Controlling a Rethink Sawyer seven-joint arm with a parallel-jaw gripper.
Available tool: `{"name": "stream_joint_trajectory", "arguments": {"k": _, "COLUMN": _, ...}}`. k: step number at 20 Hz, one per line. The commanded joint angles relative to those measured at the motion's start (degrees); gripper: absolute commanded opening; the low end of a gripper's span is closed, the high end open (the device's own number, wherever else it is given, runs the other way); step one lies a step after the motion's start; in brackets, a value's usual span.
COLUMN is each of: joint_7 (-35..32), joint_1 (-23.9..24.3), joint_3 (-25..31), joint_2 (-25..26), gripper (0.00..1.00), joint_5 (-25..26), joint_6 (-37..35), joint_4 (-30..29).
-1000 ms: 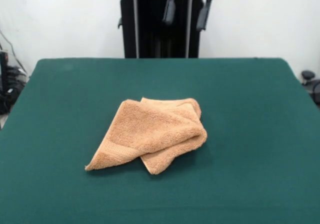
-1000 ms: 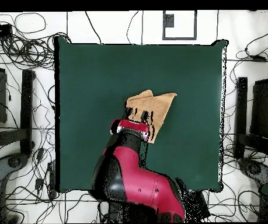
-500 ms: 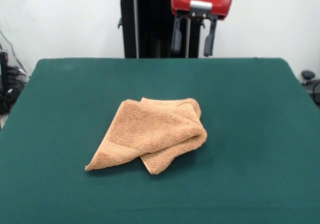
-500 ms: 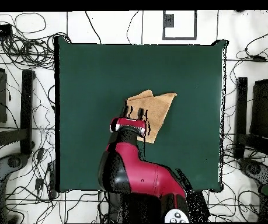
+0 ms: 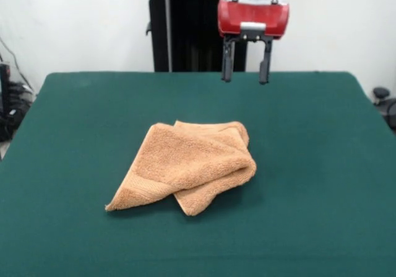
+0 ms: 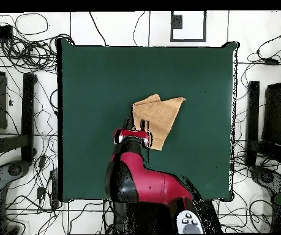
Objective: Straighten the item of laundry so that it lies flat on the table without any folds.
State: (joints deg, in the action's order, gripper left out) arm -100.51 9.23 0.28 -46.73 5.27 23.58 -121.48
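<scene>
The item of laundry [image 5: 189, 164] is a light orange-tan terry towel, folded over itself in a rumpled heap near the middle of the green table [image 5: 322, 166]. One corner with a woven band points toward the front left. My gripper [image 5: 246, 79] hangs open in the air above the table's far side, behind the towel and a little to its right, touching nothing. From overhead the towel [image 6: 160, 116] lies just beyond the gripper [image 6: 136, 126], whose red head covers the towel's near-left edge.
The red arm [image 6: 142, 183] reaches over the table's near edge in the overhead view. Cables and stands [image 6: 20, 92] lie on the floor around the table. A black pedestal [image 5: 185, 36] stands behind the table's far edge.
The gripper has come down and moved to the right in the front view, its red head now fully showing. The towel has not moved.
</scene>
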Motion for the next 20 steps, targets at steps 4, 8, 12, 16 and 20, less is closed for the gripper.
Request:
{"name": "stream_joint_trajectory", "arguments": {"k": 4, "joint_7": -13.9, "joint_1": 7.4, "joint_3": 11.7, "joint_2": 6.5, "gripper": 1.00, "joint_5": 4.7, "joint_6": -1.0, "joint_4": 1.4}}
{"name": "stream_joint_trajectory", "arguments": {"k": 8, "joint_7": -12.4, "joint_1": 10.7, "joint_3": 14.1, "joint_2": 7.6, "gripper": 1.00, "joint_5": 6.5, "joint_6": -2.4, "joint_4": 2.4}}
{"name": "stream_joint_trajectory", "arguments": {"k": 12, "joint_7": -11.5, "joint_1": 13.3, "joint_3": 16.3, "joint_2": 6.1, "gripper": 1.00, "joint_5": 7.8, "joint_6": -4.5, "joint_4": 1.5}}
{"name": "stream_joint_trajectory", "arguments": {"k": 16, "joint_7": -10.3, "joint_1": 15.8, "joint_3": 18.0, "joint_2": 6.6, "gripper": 1.00, "joint_5": 9.2, "joint_6": -5.3, "joint_4": 2.0}}
{"name": "stream_joint_trajectory", "arguments": {"k": 20, "joint_7": -9.0, "joint_1": 16.9, "joint_3": 18.7, "joint_2": 7.9, "gripper": 1.00, "joint_5": 10.5, "joint_6": -5.0, "joint_4": 3.8}}
